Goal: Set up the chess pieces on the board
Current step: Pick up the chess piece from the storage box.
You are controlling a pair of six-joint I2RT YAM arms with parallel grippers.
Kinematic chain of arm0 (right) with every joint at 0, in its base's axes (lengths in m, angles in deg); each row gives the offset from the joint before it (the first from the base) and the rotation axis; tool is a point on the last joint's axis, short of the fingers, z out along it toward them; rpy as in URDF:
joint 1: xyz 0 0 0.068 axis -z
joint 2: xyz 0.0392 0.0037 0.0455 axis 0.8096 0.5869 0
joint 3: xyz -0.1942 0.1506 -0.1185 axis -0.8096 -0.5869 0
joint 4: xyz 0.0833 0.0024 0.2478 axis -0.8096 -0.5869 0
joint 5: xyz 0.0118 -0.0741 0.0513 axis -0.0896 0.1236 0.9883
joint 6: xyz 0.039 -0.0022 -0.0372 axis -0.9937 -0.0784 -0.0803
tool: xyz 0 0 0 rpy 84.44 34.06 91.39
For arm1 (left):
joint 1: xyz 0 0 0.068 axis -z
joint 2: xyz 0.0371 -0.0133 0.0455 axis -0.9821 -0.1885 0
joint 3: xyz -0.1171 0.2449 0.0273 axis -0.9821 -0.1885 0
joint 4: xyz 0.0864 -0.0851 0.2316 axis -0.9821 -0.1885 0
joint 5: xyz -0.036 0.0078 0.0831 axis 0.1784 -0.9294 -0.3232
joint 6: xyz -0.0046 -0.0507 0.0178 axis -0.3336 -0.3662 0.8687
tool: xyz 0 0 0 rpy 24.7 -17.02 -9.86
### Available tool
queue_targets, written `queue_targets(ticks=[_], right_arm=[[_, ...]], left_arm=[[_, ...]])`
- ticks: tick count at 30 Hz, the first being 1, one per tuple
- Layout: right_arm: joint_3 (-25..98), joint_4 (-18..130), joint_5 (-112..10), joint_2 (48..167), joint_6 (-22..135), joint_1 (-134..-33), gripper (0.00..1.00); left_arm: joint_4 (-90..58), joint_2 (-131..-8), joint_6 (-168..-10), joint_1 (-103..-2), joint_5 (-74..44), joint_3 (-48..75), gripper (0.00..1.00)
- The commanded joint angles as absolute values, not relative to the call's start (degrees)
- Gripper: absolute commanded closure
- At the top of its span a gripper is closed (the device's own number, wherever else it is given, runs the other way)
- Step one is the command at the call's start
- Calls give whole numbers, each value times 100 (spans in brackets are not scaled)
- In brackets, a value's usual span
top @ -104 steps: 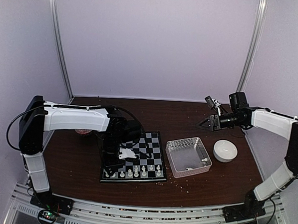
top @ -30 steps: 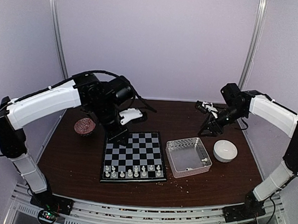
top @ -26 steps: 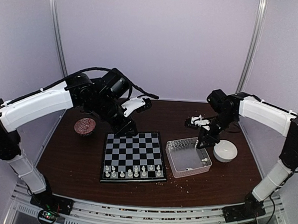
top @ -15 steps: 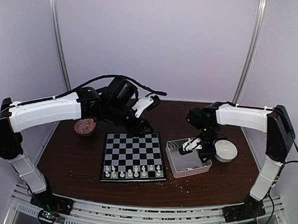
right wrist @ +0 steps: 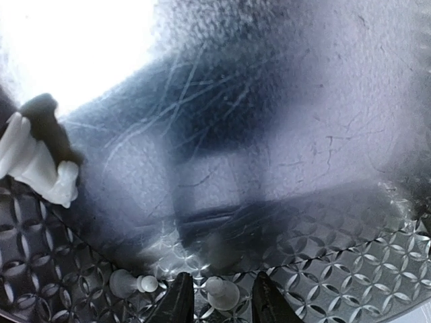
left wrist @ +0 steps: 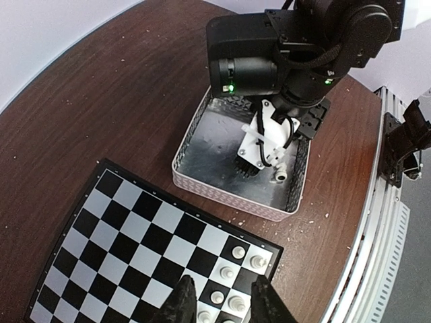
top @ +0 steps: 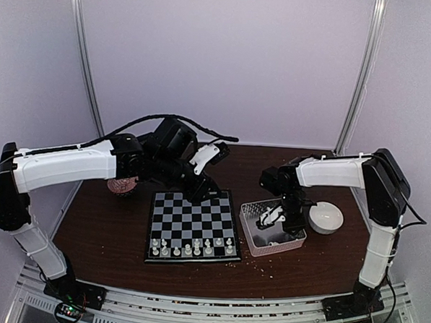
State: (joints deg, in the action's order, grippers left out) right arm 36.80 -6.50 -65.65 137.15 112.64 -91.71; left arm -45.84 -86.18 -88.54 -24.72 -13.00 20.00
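The board (top: 191,217) lies at the table's middle, with white chess pieces (top: 194,246) in two rows along its near edge. They also show in the left wrist view (left wrist: 238,252), at the board's (left wrist: 128,235) corner. My left gripper (top: 202,188) hovers over the board's far edge, open and empty (left wrist: 222,308). My right gripper (top: 273,218) is down inside the clear tray (top: 249,232). It is open (right wrist: 222,303), with a lying pawn (right wrist: 223,293) between its fingertips. Another pawn (right wrist: 126,282) lies just left of it, and a larger white piece (right wrist: 37,165) lies further left.
A white bowl (top: 326,216) stands right of the tray. A brown ridged object (top: 120,186) sits left of the board, behind the left arm. Pale crumbs (top: 264,266) are scattered in front of the tray. The tray's wall (left wrist: 222,199) runs close to the board's corner.
My right arm has swung from the back right down into the tray. My left arm has lifted off the board and moved to hover over its far edge.
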Motion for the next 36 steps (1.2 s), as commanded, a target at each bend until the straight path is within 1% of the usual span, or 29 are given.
queue_targets(ticks=[1, 9, 13, 15, 19, 22, 25, 27, 29, 31, 33, 36], right_arm=[[3780, -526, -6759, 13881, 11125, -9221, 74], [3764, -561, -6646, 13939, 11048, -9221, 93], [3858, -609, -6501, 13899, 11014, -9216, 98], [3947, -659, -6189, 13697, 10926, -9183, 99], [4227, -766, -5019, 13260, 10693, -9045, 99], [4355, -687, -3922, 12960, 10563, -8957, 99], [4666, -613, -2763, 12725, 10265, -8805, 99], [4988, -486, -1766, 12610, 9794, -8618, 99], [5224, 104, -692, 12461, 8836, -8371, 99], [5123, 1398, 147, 12226, 7382, -8167, 99], [4635, 3600, 595, 11904, 5362, -8049, 99], [3553, 7420, 588, 11536, 2172, -8000, 100]], left_arm=[[-4249, -8473, -8977, -2490, -1185, 1931, 72], [-4224, -8527, -9005, -2490, -1153, 1935, 72], [-4218, -8564, -9014, -2488, -1137, 1963, 72], [-4222, -8561, -9015, -2488, -1149, 1951, 72], [-4106, -8513, -9030, -2490, -1274, 1840, 72], [-3657, -8399, -8977, -2490, -1351, 1578, 71], [-2514, -8063, -8883, -2490, -1452, 877, 67], [-1175, -7755, -8785, -2484, -1648, 146, 64], [249, -7518, -8559, -2467, -2013, -563, 61], [1548, -7459, -8105, -2377, -2417, -1054, 59], [2531, -7643, -7536, -2171, -2934, -1248, 58], [3298, -8135, -6667, -1843, -3883, -959, 58]])
